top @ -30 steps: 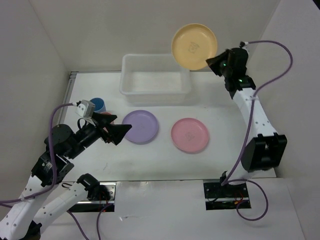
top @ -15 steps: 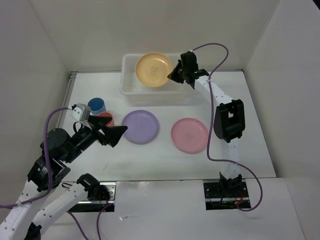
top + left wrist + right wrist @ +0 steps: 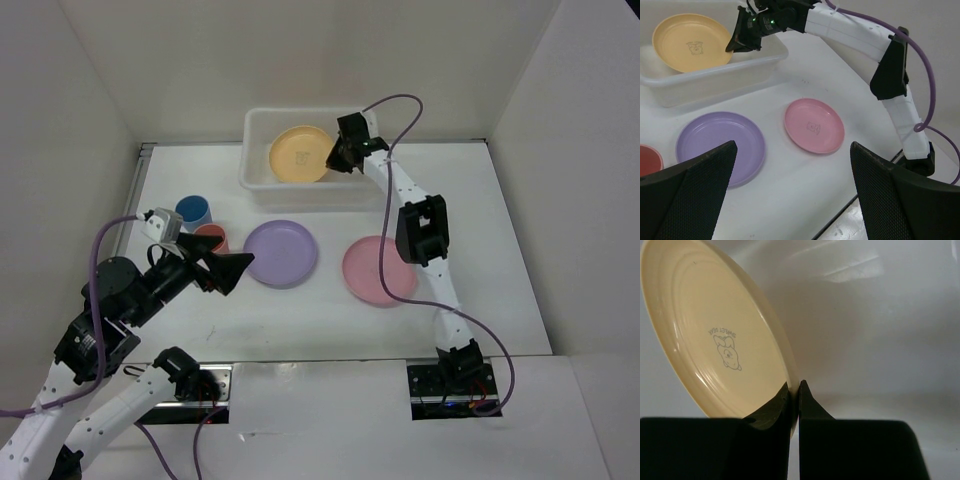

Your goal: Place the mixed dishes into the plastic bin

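Note:
My right gripper (image 3: 333,160) is shut on the rim of the yellow-orange plate (image 3: 298,154) and holds it tilted inside the translucent white bin (image 3: 262,172); the plate also shows in the right wrist view (image 3: 715,345) and the left wrist view (image 3: 690,42). The purple plate (image 3: 281,253) and the pink plate (image 3: 376,271) lie flat on the table in front of the bin. The blue cup (image 3: 193,211) and the red cup (image 3: 211,238) stand at the left. My left gripper (image 3: 232,268) is open and empty, just left of the purple plate and near the red cup.
White walls close the table on the left, back and right. The right arm (image 3: 420,230) stretches from the near edge over the pink plate's right side to the bin. A purple cable (image 3: 385,105) loops above it.
My right gripper has carried the yellow-orange plate from high at the back right, leftward and down into the bin. The left arm has barely moved.

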Controlling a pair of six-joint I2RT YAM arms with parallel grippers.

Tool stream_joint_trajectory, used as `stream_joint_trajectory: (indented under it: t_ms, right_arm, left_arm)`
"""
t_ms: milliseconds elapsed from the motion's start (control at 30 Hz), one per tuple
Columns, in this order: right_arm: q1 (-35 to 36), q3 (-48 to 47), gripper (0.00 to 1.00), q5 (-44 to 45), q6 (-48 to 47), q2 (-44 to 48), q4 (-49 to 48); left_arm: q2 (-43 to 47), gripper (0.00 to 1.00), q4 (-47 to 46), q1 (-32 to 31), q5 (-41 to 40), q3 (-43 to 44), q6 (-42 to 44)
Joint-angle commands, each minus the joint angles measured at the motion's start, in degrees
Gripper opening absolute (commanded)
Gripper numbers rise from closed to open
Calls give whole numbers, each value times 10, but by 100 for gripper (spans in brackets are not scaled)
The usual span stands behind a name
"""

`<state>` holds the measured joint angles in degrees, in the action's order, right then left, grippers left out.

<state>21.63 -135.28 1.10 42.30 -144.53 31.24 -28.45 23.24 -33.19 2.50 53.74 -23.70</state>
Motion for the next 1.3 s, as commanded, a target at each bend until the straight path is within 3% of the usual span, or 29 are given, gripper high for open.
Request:
stream_joint_trajectory:
  t_ms: [0,67,133,167,200,300,333,367,467,633,667,733,767,900,1100,1233,1267]
  right_arm:
    - [6,-111,0,13,-5,-32,55]
    - [11,-184,0,19,-5,-91,94]
    - [11,-382,0,26,1,-203,191]
    - [11,-443,0,18,1,-204,216]
    - [11,-351,0,6,15,-183,172]
    - [11,-426,0,27,16,-226,204]
    - [11,-402,2,19,16,-212,195]
    - [11,-443,8,24,16,-228,202]
    - [18,-437,20,24,9,-237,211]
    - [18,-444,30,24,-1,-222,211]
    - [18,-444,38,24,-6,-212,206]
    - [18,-444,46,24,-14,-197,206]
    - [23,-444,55,24,-14,-177,206]
    - [45,-444,69,70,-55,-97,232]
    - [121,-444,85,187,-97,45,333]
    - [144,-438,87,250,-102,119,436]
    - [159,-396,89,267,-112,153,436]
  left_arm:
    - [9,100,-2,2,-10,14,17]
    - [9,100,3,2,-10,14,17]
    - [9,100,3,2,-10,14,17]
    - [9,100,3,2,-10,14,17]
    - [9,100,3,2,-10,14,17]
    - [9,100,3,2,-5,14,17]
    - [9,100,8,2,-5,14,17]
    - [9,100,8,2,-5,14,17]
    - [15,100,8,2,-5,14,17]
    - [15,100,8,2,-5,20,17]
    - [15,100,8,2,-5,25,17]
    - [9,100,8,2,-5,30,17]
    - [9,100,8,2,0,30,17]
    - [-26,100,8,2,32,44,17]
    - [-67,100,-4,2,61,49,4]
    - [-55,100,-18,2,73,43,-6]
    - [-55,100,-18,2,73,37,-6]
